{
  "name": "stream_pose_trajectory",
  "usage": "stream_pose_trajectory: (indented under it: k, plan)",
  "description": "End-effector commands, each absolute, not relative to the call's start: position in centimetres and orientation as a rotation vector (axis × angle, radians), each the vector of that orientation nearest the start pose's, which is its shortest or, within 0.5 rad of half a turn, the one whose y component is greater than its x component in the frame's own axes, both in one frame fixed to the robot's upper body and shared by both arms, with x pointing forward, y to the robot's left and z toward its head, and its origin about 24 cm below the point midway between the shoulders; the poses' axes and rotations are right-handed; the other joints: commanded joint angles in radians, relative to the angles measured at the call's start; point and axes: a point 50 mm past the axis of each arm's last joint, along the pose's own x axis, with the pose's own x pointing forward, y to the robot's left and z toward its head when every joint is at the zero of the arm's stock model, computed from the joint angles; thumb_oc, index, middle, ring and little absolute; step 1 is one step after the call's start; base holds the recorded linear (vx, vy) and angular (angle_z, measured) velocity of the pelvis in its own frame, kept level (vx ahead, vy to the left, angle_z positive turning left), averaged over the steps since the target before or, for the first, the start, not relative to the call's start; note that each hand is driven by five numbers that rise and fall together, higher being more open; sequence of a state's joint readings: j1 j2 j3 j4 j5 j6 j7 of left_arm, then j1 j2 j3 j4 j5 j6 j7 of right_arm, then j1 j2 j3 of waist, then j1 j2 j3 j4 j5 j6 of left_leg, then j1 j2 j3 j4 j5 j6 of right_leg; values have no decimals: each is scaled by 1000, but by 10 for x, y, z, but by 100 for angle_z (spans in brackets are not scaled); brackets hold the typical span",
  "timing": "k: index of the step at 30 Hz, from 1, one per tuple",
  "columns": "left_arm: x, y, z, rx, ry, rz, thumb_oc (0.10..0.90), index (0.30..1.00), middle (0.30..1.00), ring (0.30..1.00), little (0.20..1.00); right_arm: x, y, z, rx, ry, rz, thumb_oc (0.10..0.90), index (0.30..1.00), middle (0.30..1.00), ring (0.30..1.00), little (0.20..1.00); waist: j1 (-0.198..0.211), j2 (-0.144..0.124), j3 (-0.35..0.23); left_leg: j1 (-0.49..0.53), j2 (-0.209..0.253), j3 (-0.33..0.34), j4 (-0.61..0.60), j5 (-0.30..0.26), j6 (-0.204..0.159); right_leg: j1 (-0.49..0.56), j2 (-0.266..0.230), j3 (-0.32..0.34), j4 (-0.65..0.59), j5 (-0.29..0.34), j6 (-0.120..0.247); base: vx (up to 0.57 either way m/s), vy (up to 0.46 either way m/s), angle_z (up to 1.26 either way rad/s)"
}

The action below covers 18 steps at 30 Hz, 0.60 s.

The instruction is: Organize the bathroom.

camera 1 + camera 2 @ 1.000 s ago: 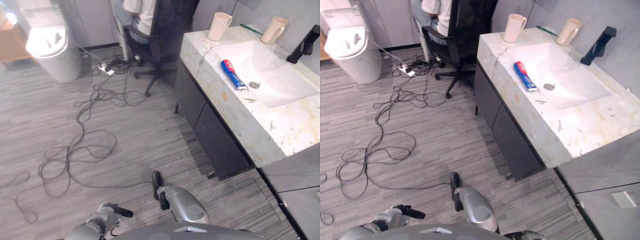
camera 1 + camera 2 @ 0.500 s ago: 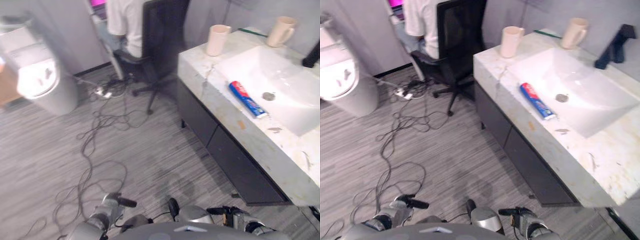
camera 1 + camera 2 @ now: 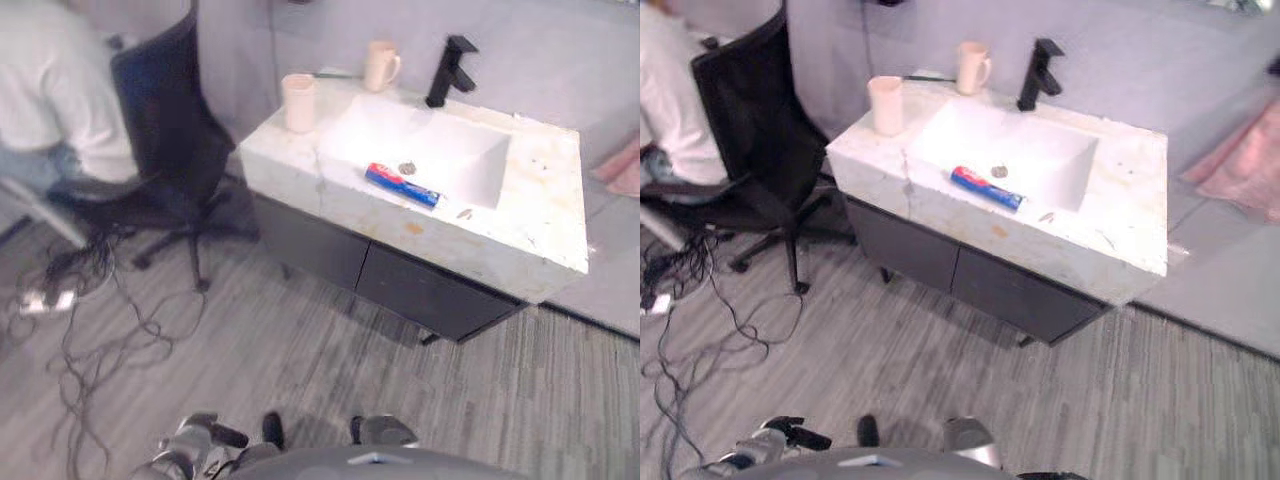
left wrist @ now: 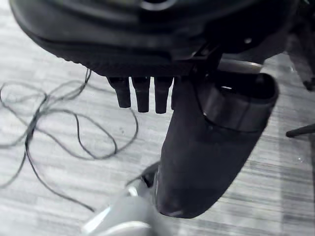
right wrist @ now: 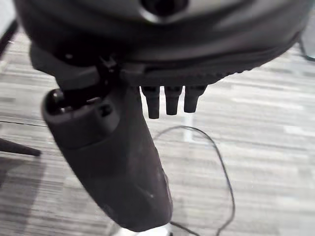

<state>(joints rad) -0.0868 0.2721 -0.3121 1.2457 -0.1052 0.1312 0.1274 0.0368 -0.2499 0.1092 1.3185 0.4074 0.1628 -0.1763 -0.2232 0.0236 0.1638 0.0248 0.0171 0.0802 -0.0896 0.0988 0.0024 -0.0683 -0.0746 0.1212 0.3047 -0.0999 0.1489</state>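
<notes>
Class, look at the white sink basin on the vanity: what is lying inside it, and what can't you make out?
Inside the sink basin is the round drain; a red-and-blue toothpaste tube lies on the counter's rim, along the basin's near edge. Whether the basin holds water cannot be told.

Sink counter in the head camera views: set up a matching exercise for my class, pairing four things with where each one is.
Things:
1. toothpaste tube
2. black faucet
3. pink towel
4. office chair

Places:
A. at the back edge of the basin
B. left of the counter, with a person seated
C. lying on the basin's front edge
D. right of the counter, against the wall

Pairs: 1-C, 2-A, 3-D, 4-B
</notes>
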Motion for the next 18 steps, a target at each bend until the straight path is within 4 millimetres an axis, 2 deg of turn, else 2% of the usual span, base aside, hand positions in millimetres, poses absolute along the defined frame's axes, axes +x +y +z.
stream_pose_trajectory:
  k: [1, 2, 3, 4, 5, 6, 8, 11, 13, 14, 16, 17, 18]
  plan:
    - [111, 250, -153, 494, 1270, 89, 800, 900, 900, 900, 900, 55, -262, -161, -124, 1373, -454, 800, 900, 900, 900, 900, -6, 45, 4, 1, 36, -27, 78, -124, 14, -126, 58, -37, 249, 50, 9, 152, 212, -52]
    - [109, 250, -154, 479, 1279, 109, 800, 900, 900, 900, 900, 55, -262, -161, -141, 1366, -433, 800, 900, 900, 900, 900, -5, 50, 10, 8, 31, -4, 83, -136, 21, -147, 51, -56, 286, 53, 5, 187, 248, -88]
    - [105, 249, -155, 460, 1289, 140, 800, 900, 900, 900, 900, 58, -261, -161, -158, 1361, -398, 800, 900, 900, 900, 900, 2, 46, 13, 20, 21, 45, 86, -152, 29, -148, 33, -101, 263, 61, 2, 146, 187, -126]
    - [105, 249, -155, 451, 1291, 153, 800, 900, 900, 900, 900, 59, -261, -161, -170, 1358, -381, 800, 900, 900, 900, 900, 5, 44, 14, 24, 18, 60, 85, -155, 29, -144, 28, -115, 242, 61, 3, 128, 158, -146]
    - [104, 248, -156, 432, 1291, 180, 800, 900, 900, 900, 900, 63, -258, -161, -194, 1355, -351, 800, 900, 900, 900, 900, 12, 36, 13, 35, 10, 101, 82, -162, 28, -134, 15, -162, 179, 64, 6, 113, 102, -142]
    - [104, 248, -156, 411, 1282, 206, 800, 900, 900, 900, 900, 68, -254, -162, -214, 1349, -320, 800, 900, 900, 900, 900, 21, 22, 15, 59, -1, 163, 80, -172, 23, -118, 0, -252, 58, 65, 9, 136, 103, -133]
    - [107, 246, -155, 402, 1256, 235, 800, 900, 900, 900, 900, 71, -249, -162, -216, 1346, -299, 800, 900, 900, 900, 900, 29, 0, 17, 94, -20, 226, 76, -190, 14, -98, 15, -368, -90, 64, -8, 133, 59, -156]
    - [111, 243, -154, 397, 1235, 261, 800, 900, 900, 900, 900, 69, -247, -163, -213, 1356, -289, 800, 900, 900, 900, 900, 33, -12, 19, 118, -33, 236, 73, -200, 20, -89, 22, -395, -127, 84, -24, 107, 9, -54]
    - [116, 239, -154, 409, 1226, 257, 800, 900, 900, 900, 900, 66, -245, -164, -181, 1363, -317, 800, 900, 900, 900, 900, 29, -20, 5, 113, -45, 207, 83, -194, 14, -59, 59, -335, -186, 104, -40, 99, -29, 11]
    - [116, 238, -154, 409, 1227, 255, 800, 900, 900, 900, 900, 67, -245, -164, -176, 1362, -323, 800, 900, 900, 900, 900, 31, -20, 3, 110, -45, 206, 90, -193, 11, -52, 60, -335, -187, 103, -43, 102, -7, 24]
    - [118, 235, -154, 434, 1216, 220, 800, 900, 900, 900, 900, 71, -249, -163, -174, 1349, -342, 800, 900, 900, 900, 900, 36, -23, -1, 87, -37, 220, 170, -190, -9, -3, 66, -330, -227, 103, -61, 102, -5, 40]
    - [118, 235, -154, 438, 1214, 210, 800, 900, 900, 900, 900, 74, -251, -162, -181, 1341, -342, 800, 900, 900, 900, 900, 41, -25, -2, 67, -37, 211, 232, -175, -24, 15, 68, -327, -242, 106, -68, 92, 17, 21]
    - [114, 234, -156, 413, 1222, 213, 800, 900, 900, 900, 900, 78, -254, -160, -218, 1324, -329, 800, 900, 900, 900, 900, 50, -28, 1, 27, -37, 174, 332, -148, -46, 33, 72, -307, -248, 102, -83, 73, 25, -6]
